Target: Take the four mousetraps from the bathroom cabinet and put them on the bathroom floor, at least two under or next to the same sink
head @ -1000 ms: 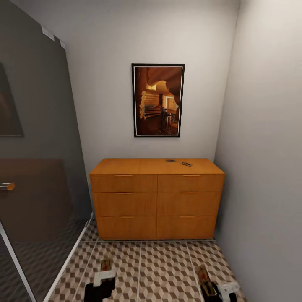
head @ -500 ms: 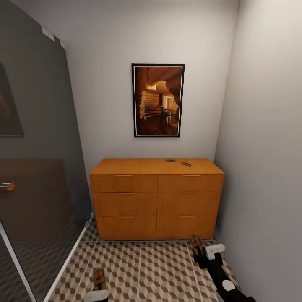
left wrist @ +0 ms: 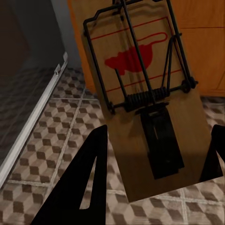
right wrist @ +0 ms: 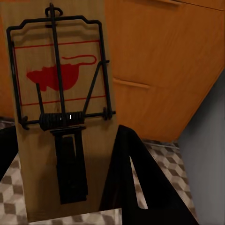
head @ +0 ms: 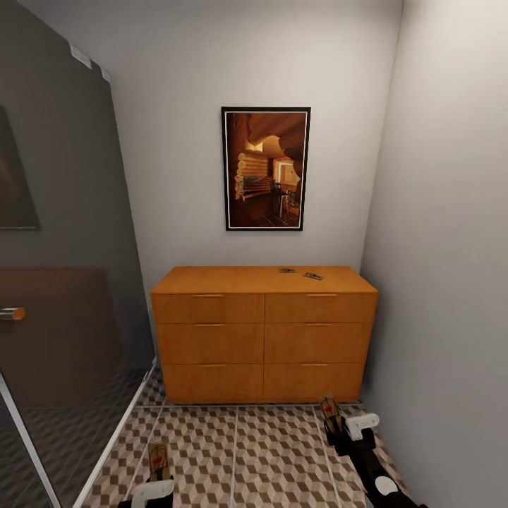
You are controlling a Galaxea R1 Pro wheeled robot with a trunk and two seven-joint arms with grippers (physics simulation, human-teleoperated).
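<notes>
in front of the cabinet (head: 262, 331), over the bathroom floor (head: 275, 458), both arms carry a load: the left gripper (head: 156, 471) is pinched on a mousetrap (head: 159, 460) low over the tiles near the glass partition (head: 63, 282), and the right gripper (head: 337, 428) is pinched on a second mousetrap (head: 330, 413) close to the cabinet's lower right corner, beside the right-hand wall (head: 451, 282). in the left wrist view the dark fingers (left wrist: 89, 187) flank the board (left wrist: 140, 93) at both long edges, with the spring bar and red bait patch facing the camera; the right wrist view shows the same grip on the other board (right wrist: 61, 112). two more mousetraps (head: 300, 273) lie on the cabinet top, toward its rear right edge, close to each other but apart. the bathroom sink is not visible from this position. judgement: the step in hand is carrying and setting down the two held traps, so the task is about half along at best. to do it well, keep each board level and clear of the drawer fronts, lower it until the underside meets the tile, and only then release, so it lands flat. since two traps must sit under or beside one sink, place these there rather than here by the cabinet. main risk: a board slipping or tipping in the edge grip.
</notes>
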